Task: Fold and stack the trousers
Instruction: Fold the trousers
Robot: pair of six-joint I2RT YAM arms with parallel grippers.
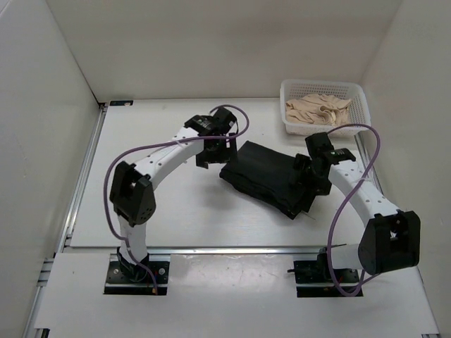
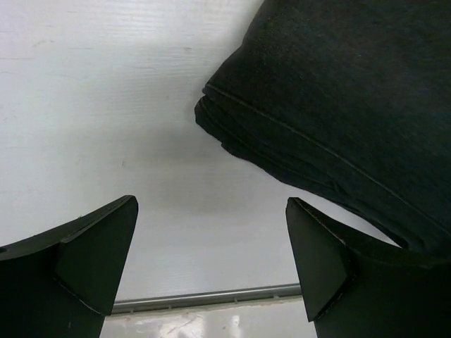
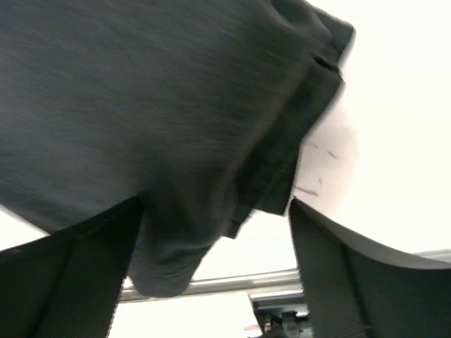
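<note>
Black folded trousers [image 1: 266, 176] lie mid-table as a thick slanted bundle. My left gripper [image 1: 211, 156] hovers just off their far-left corner, open and empty. In the left wrist view its fingers [image 2: 106, 246] stand wide apart over bare table, with the trousers' folded edge [image 2: 338, 105] at the upper right. My right gripper [image 1: 308, 184] is at the bundle's right end, open. In the right wrist view [image 3: 215, 211] the black cloth [image 3: 155, 91] fills the upper left, and a fold droops between the wide-spread fingers [image 3: 338, 267], against the left one.
A white plastic basket [image 1: 361, 95] at the back right holds crumpled beige trousers [image 1: 318, 107]. White walls enclose the table on the left, back and right. A metal rail [image 1: 232, 248] runs along the near edge by the arm bases.
</note>
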